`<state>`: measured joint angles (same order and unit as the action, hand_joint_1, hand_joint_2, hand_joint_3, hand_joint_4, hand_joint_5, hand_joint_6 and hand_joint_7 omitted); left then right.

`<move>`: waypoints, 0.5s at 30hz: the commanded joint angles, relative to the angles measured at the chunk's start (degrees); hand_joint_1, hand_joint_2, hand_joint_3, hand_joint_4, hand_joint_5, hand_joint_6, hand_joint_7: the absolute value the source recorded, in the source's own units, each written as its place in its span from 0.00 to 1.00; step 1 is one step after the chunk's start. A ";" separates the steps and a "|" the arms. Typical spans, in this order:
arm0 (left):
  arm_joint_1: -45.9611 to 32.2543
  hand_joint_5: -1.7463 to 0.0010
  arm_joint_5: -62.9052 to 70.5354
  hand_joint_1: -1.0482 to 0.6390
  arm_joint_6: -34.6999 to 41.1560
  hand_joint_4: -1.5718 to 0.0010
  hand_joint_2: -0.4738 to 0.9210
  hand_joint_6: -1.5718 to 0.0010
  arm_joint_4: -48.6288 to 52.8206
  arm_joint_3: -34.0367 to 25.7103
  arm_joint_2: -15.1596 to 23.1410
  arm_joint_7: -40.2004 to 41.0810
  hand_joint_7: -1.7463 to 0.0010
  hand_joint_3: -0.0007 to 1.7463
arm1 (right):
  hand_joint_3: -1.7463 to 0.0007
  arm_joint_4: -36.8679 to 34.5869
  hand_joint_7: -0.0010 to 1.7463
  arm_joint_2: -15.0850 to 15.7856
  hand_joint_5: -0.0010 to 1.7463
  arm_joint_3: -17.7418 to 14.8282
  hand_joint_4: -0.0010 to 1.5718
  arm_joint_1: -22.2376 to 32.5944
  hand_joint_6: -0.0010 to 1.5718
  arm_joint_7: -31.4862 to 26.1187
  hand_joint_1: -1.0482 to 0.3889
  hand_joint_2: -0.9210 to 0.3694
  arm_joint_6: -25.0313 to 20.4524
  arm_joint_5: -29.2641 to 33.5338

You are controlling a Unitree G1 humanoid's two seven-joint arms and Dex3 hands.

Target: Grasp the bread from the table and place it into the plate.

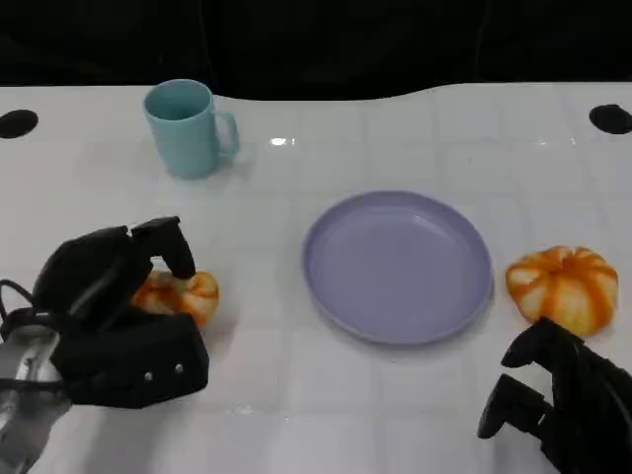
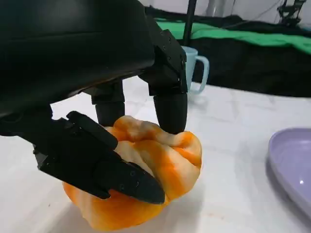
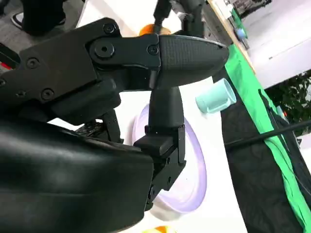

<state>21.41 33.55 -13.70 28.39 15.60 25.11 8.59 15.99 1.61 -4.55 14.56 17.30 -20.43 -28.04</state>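
An orange-and-white bread (image 1: 186,295) is held above the white table at the left, close to the front. My left hand (image 1: 109,306) holds it; in the left wrist view the fingers (image 2: 170,109) press on the top of the bread (image 2: 160,160) and the thumb lies against its near side. The bread is off the table. The lilac plate (image 1: 395,267) sits to its right at the table's middle, with nothing on it, and its rim (image 2: 291,160) shows in the left wrist view. My right hand (image 1: 563,395) hangs at the front right, fingers apart, holding nothing.
A second orange, pumpkin-shaped bread (image 1: 563,286) lies right of the plate, just beyond my right hand. A light-blue mug (image 1: 188,128) stands at the back left. Two black holes (image 1: 16,122) mark the table's far corners. A black backdrop bounds the far edge.
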 commanded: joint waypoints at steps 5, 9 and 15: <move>3.53 0.00 -1.00 0.52 -0.83 0.49 0.90 0.59 -0.10 -0.49 -0.49 -1.47 0.00 0.37 | 0.73 0.07 0.96 0.39 1.00 -0.63 0.42 0.08 0.31 0.31 0.38 0.00 0.77 -0.44; 4.56 0.00 -0.21 0.50 0.46 0.48 0.90 0.59 -0.41 -0.17 -0.93 -2.25 0.00 0.38 | 0.73 0.50 0.97 0.29 1.00 -0.64 0.42 0.22 0.31 -0.12 0.38 0.00 0.18 -0.66; 4.64 0.00 -0.05 0.50 0.64 0.48 0.90 0.59 -0.46 -0.22 -1.01 -2.39 0.00 0.39 | 0.73 0.52 0.97 0.29 1.00 -0.65 0.42 0.23 0.31 -0.15 0.38 0.00 0.14 -0.69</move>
<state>25.39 33.45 -13.45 28.11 15.55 23.66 6.79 15.95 1.62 -4.55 14.57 17.39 -20.28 -28.05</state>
